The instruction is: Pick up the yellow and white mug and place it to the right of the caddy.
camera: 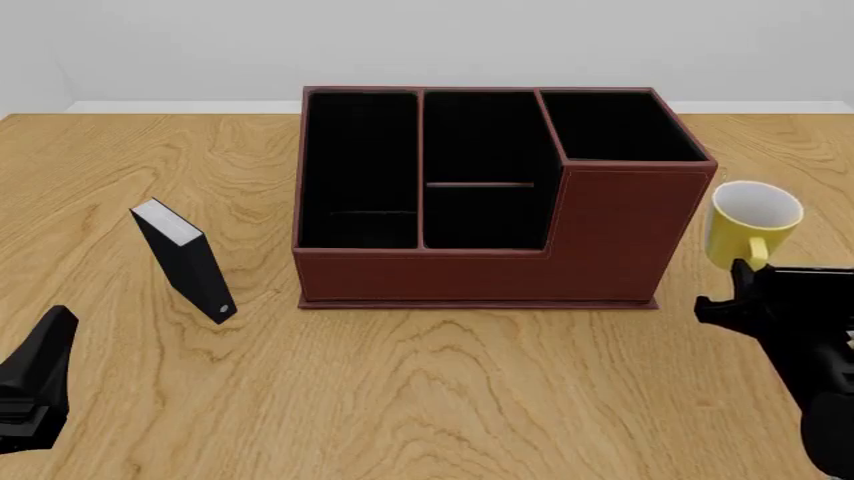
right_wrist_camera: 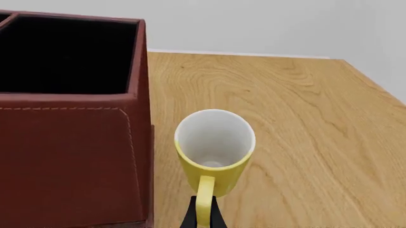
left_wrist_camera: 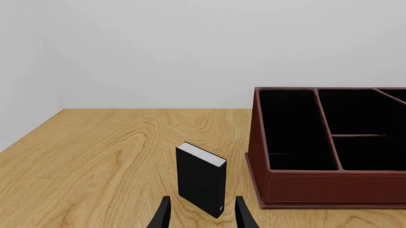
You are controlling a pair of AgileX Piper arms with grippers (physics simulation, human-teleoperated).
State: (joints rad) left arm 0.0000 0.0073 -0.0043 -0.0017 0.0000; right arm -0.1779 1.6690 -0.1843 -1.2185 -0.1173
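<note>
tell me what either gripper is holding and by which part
The right gripper grips the yellow and white mug by its loop handle; the left gripper holds nothing.

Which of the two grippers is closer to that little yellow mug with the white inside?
The right gripper. Its fingers are closed on the loop handle of the small yellow and white mug, right of the red-brown caddy. The left gripper is far across the table, beyond the caddy.

High front view; wrist views near caddy (camera: 494,200)

Yellow mug (camera: 753,222) upright, right of caddy (camera: 494,200).
</note>
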